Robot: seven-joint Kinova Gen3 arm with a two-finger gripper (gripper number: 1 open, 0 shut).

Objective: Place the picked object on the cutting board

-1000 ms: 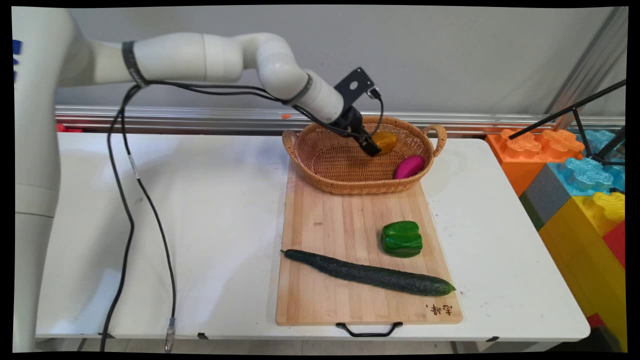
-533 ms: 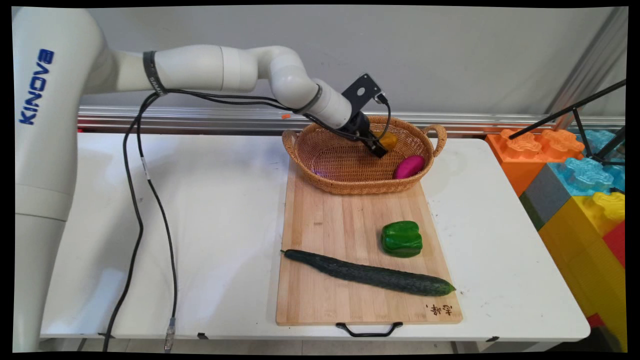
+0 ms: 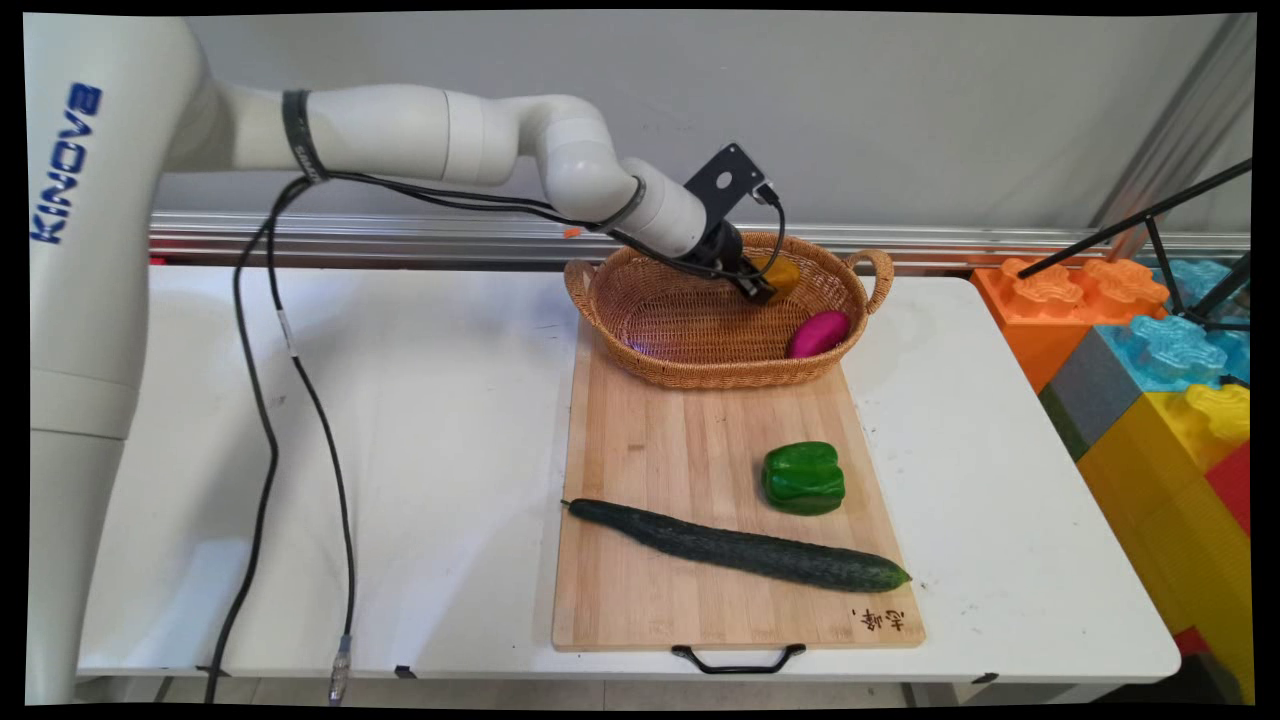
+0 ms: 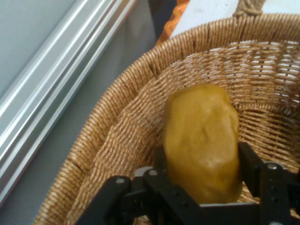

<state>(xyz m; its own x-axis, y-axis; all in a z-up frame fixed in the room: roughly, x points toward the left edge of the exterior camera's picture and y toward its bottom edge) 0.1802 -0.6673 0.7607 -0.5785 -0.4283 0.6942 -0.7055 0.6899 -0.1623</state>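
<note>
My gripper point(image 3: 762, 290) reaches down into the far right part of a wicker basket point(image 3: 700, 377). It is closed around a yellow-brown potato point(image 3: 785, 272) that lies against the basket's far wall. In the hand view the potato point(image 4: 204, 145) fills the gap of the gripper point(image 4: 201, 157), with one black finger point(image 4: 158, 158) close on its left and the other on its right. I cannot tell whether the pads press on it. A magenta, egg-shaped vegetable point(image 3: 818, 333) lies in the basket's near right corner, apart from the gripper.
The basket sits on the far end of a wooden cutting board point(image 3: 690, 590). A green bell pepper point(image 3: 803, 478) and a long cucumber point(image 3: 740, 546) lie on the board nearer me. Big coloured blocks point(image 3: 1160, 370) stand off the table's right edge. Black cables point(image 3: 270, 400) hang at the left.
The gripper has moved right and deeper toward the basket's far wall, closing in around the potato. The other vegetables have stayed put.
</note>
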